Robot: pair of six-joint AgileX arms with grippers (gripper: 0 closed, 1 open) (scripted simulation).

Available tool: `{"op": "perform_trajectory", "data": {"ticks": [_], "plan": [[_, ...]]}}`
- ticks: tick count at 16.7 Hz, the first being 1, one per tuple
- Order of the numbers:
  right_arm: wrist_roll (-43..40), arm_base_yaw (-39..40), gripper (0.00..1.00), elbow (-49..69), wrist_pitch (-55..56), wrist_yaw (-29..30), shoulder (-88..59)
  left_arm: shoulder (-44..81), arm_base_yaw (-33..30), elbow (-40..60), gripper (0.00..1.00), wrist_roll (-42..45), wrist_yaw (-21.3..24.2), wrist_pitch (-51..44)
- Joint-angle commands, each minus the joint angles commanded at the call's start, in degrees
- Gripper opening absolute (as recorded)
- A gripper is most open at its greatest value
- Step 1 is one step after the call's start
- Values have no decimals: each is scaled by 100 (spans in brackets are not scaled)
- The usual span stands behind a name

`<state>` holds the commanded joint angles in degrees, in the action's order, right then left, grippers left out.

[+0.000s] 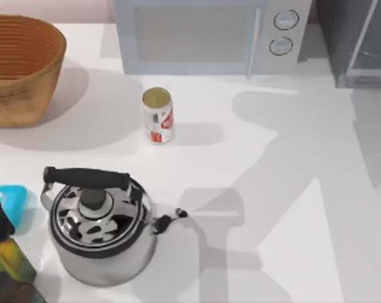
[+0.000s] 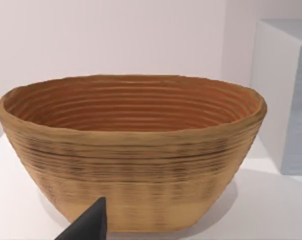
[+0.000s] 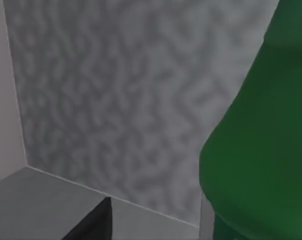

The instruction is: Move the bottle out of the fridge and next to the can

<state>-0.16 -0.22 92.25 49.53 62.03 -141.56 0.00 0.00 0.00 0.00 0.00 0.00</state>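
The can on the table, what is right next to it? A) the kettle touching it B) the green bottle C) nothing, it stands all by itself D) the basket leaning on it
C: the can stands upright alone on the white table, apart from the kettle and the basket; the bottle is close to a grey fridge wall.

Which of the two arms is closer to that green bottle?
The right. Its wrist camera sits right beside the bottle inside the fridge; the left arm's faces the basket, across the table.
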Motion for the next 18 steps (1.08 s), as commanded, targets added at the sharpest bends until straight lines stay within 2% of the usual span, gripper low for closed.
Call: {"op": "perform_trajectory", "data": {"ticks": [11, 18], "plan": [[0, 0, 2, 0, 0, 0, 0, 0, 0, 0, 100, 0, 0, 0], [0, 0, 0, 0, 0, 0, 0, 0, 0, 0, 100, 0, 0, 0]]}}
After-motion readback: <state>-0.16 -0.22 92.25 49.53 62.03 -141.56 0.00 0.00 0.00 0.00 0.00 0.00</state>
